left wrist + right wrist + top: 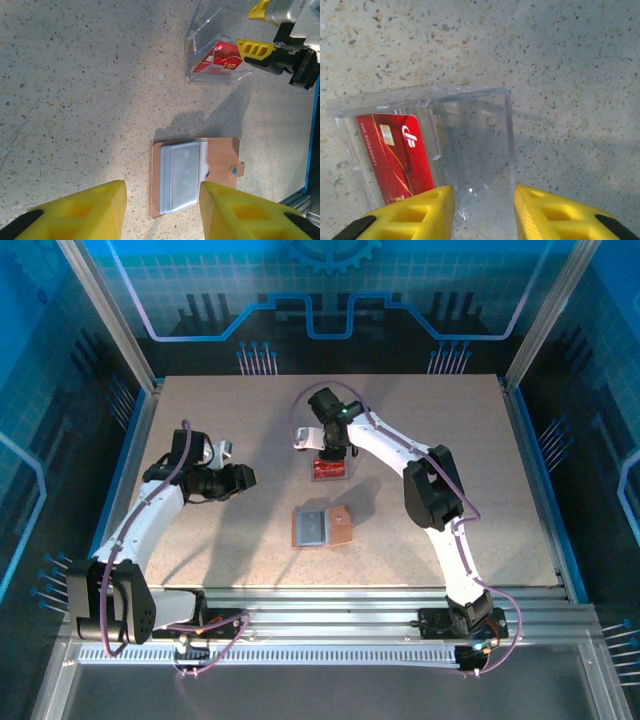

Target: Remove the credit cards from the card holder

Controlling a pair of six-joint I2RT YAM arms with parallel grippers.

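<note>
The card holder (341, 527) lies open on the table, tan with a clasp tab and a stack of grey-blue sleeves (181, 175) on its left half. No card shows in the sleeves. A red credit card (395, 155) lies in the clear plastic tray (331, 478) behind the holder. My right gripper (484, 212) hovers open over the tray's empty right compartment, nothing between its fingers (255, 48). My left gripper (162, 210) is open and empty, pointing at the card holder (222, 157) from the left, short of it.
Speckled beige tabletop, free to the left of the holder and at the far right. Aluminium rails (330, 615) run along the near edge, and blue enclosure walls (560, 490) stand at the sides and back.
</note>
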